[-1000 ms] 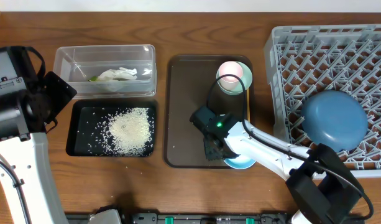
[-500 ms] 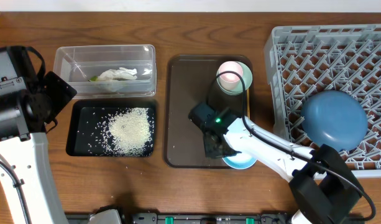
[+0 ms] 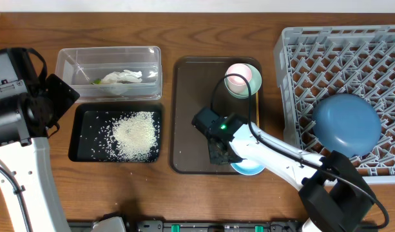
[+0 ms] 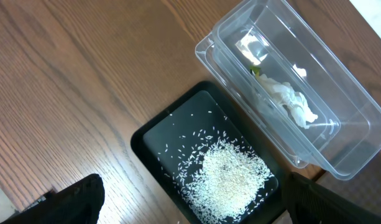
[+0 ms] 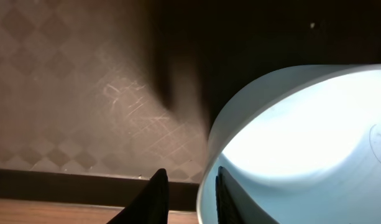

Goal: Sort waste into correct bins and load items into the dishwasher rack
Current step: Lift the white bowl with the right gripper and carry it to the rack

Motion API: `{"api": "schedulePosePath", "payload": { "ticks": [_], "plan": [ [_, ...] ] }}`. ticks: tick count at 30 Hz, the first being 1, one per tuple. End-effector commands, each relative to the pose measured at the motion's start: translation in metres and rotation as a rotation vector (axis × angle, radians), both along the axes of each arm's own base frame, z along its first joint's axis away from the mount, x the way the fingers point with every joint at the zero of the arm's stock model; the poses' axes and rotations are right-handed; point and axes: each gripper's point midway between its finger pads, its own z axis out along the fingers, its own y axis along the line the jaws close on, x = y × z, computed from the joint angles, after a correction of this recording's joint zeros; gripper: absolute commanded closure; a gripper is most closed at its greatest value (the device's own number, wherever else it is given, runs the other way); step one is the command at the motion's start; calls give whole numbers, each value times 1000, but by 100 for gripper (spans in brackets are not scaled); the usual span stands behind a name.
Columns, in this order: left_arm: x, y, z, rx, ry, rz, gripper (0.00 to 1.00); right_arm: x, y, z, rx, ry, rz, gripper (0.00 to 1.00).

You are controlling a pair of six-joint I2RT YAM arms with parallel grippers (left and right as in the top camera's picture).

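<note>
The small light blue bowl (image 3: 250, 168) sits at the front right corner of the brown serving tray (image 3: 191, 96). My right gripper (image 3: 220, 153) is open. In the right wrist view its fingers (image 5: 190, 180) straddle the light blue bowl's rim (image 5: 289, 130), one inside and one outside. The pink cup (image 3: 238, 74) stands in the pale green bowl (image 3: 254, 85). The dark blue bowl (image 3: 347, 124) lies upside down in the grey rack (image 3: 300, 58). Rice (image 3: 136, 134) lies in the black tray (image 3: 84, 138). The tissue (image 3: 123, 77) and wrapper (image 3: 96, 81) lie in the clear tub (image 3: 75, 64). My left gripper (image 4: 196, 208) is open and empty to the left of the black tray.
The rack fills the right side of the table. The clear tub and black tray lie side by side at the left, both also in the left wrist view, with rice (image 4: 230, 180) and tissue (image 4: 289, 99) inside. Bare wood lies in front of them.
My right gripper has shifted slightly back and left at the light blue bowl's rim. The left arm and everything else have not moved.
</note>
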Motion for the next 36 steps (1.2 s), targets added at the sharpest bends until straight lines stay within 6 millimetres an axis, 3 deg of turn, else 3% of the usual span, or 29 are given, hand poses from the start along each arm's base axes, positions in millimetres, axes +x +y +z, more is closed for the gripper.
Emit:
{"api": "schedulePosePath", "payload": {
  "ticks": [1, 10, 28, 36],
  "plan": [
    [-2, 2, 3, 6, -4, 8, 7, 0, -4, -3, -24, -14, -23, 78],
    [-2, 2, 3, 6, -4, 8, 7, -1, -4, -3, -28, -16, -32, 83],
    [-2, 2, 3, 6, -4, 8, 7, -6, -13, -14, -56, -21, -56, 78],
    [-2, 2, 3, 6, -4, 8, 7, -3, -9, -13, -37, -26, -59, 85]
  ]
}}
